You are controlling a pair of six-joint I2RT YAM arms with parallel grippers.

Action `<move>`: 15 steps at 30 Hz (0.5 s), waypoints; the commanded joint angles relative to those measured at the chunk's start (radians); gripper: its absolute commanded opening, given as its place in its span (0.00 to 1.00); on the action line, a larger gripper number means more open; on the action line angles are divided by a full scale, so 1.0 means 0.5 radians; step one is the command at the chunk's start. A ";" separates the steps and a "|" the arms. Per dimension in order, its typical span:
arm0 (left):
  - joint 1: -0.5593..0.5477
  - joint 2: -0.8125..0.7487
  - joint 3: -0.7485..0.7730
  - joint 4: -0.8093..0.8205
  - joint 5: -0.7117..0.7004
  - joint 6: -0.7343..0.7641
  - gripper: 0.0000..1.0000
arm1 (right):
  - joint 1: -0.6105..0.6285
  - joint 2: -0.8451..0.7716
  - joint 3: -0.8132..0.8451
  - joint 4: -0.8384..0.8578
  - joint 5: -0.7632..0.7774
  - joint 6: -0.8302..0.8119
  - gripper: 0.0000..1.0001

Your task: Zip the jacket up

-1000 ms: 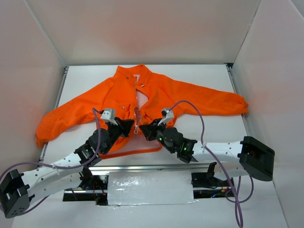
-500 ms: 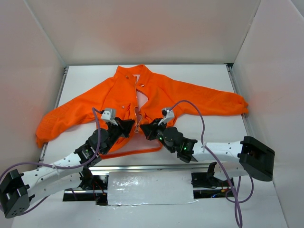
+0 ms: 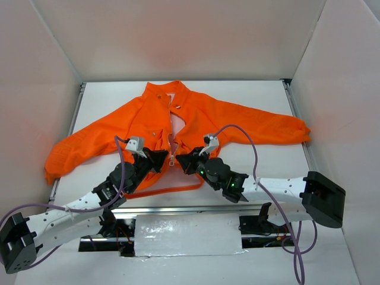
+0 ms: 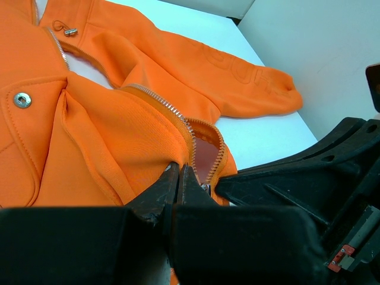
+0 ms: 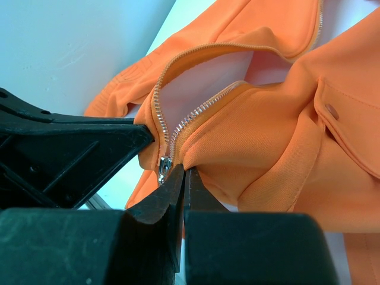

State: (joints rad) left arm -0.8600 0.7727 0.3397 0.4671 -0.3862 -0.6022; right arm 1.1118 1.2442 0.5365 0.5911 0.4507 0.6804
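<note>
The orange jacket (image 3: 196,119) lies on the table with its lower front held up by my grippers, collar at the far side, front open and showing pale lining. Its zipper slider (image 5: 164,167) sits low on the front, near the hem, with the teeth (image 4: 172,111) apart above it. My left gripper (image 3: 161,159) is shut on the jacket's front edge just left of the slider, as the left wrist view (image 4: 180,172) shows. My right gripper (image 3: 184,161) is shut on the fabric edge just right of the slider (image 5: 185,173). The two grippers almost touch each other.
White walls enclose the table (image 3: 261,95) on three sides. The jacket's sleeves spread out to the left (image 3: 65,155) and to the right (image 3: 279,127). A silver foil strip (image 3: 187,234) lies at the near edge between the arm bases.
Almost nothing has changed. The right arm has shifted very slightly; both grippers hold the same spots by the slider.
</note>
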 commanded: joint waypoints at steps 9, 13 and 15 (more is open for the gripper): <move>-0.013 -0.064 0.017 0.140 0.048 0.066 0.00 | -0.015 -0.025 0.136 -0.063 -0.002 0.035 0.00; -0.013 -0.039 0.023 0.161 0.125 0.081 0.00 | -0.015 -0.025 0.117 -0.023 -0.030 0.011 0.00; -0.013 -0.030 0.023 0.164 0.131 0.081 0.00 | -0.015 -0.040 0.108 0.011 -0.045 -0.020 0.00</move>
State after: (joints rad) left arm -0.8600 0.7612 0.3393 0.4656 -0.3603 -0.5880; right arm 1.1118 1.2404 0.5571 0.5426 0.4366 0.6888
